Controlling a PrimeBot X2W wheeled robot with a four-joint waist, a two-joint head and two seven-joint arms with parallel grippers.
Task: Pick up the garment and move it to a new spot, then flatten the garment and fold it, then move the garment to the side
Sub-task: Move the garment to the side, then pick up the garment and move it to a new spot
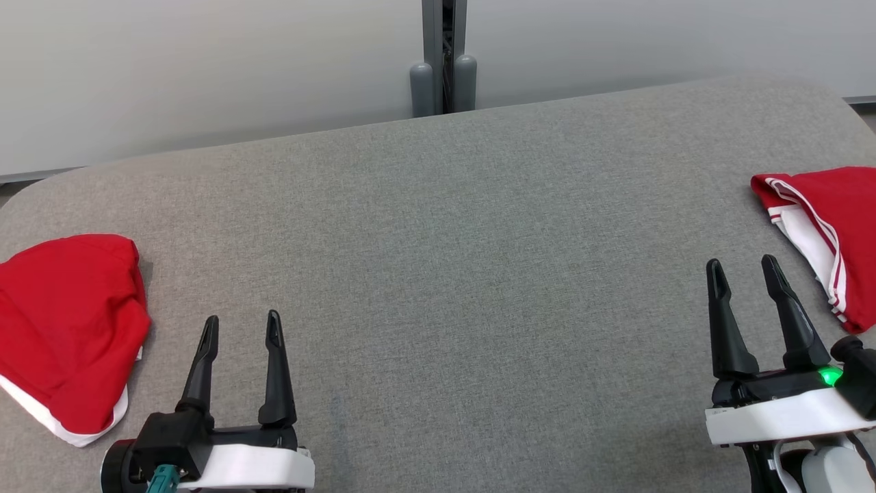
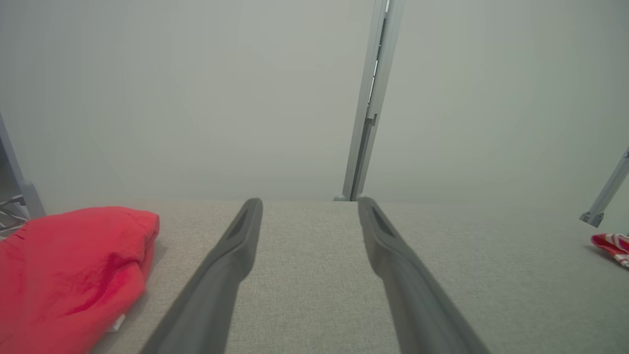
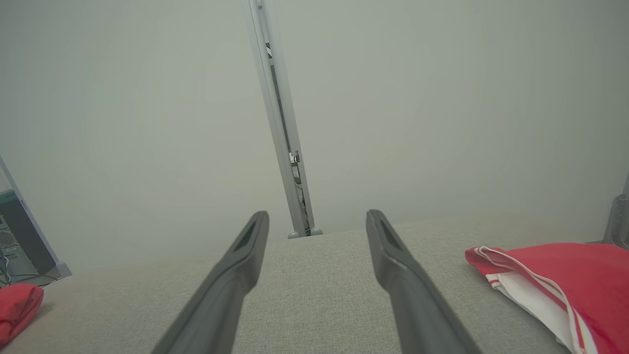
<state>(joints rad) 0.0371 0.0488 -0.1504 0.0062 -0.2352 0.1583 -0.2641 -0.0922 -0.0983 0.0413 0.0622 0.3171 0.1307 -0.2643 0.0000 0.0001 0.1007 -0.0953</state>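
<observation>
Right of right claw (image 1: 742, 261), red garment (image 1: 845, 205), apart

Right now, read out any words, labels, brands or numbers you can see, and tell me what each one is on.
No readable text anywhere.
left red garment: no print; the small white tab under its edge is too small to read.
right red garment: white stripes only, no lettering.
right gripper: a green light, no label.

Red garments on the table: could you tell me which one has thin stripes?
The right garment, with white stripes along its edge; the left garment shows only a plain white border.
</observation>
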